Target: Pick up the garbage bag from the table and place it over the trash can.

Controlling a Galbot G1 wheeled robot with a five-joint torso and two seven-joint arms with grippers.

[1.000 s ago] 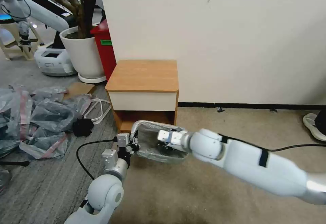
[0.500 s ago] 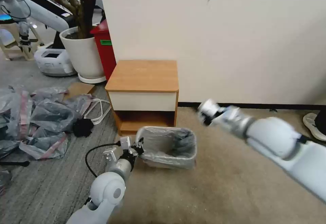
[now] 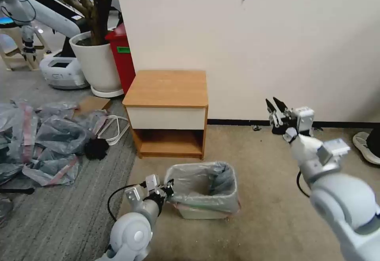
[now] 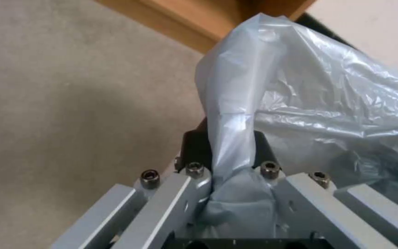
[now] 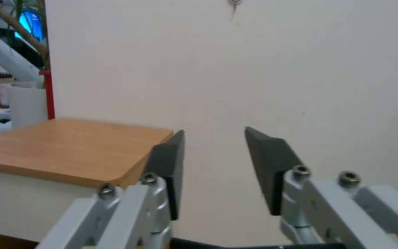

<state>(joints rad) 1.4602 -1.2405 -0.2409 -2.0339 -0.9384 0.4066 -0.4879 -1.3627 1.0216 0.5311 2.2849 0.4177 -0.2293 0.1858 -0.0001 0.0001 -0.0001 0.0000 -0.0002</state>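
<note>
We are gripping the garbage bag (image 3: 206, 181) with our left gripper (image 3: 169, 187) — fingers clamped on its gathered rim; it is lining the trash can (image 3: 202, 212), apparently fully. Our right gripper (image 3: 276, 106) is hanging parted and empty, well apart — beside the table (image 3: 166, 88).

Left end effector (image 3: 168, 187) low, arm extended forward, fingers (image 4: 194, 152) clamped on plastic fold. Right end effector (image 3: 276, 108) raised, fingers (image 5: 169, 162) parted, holding nothing.
</note>
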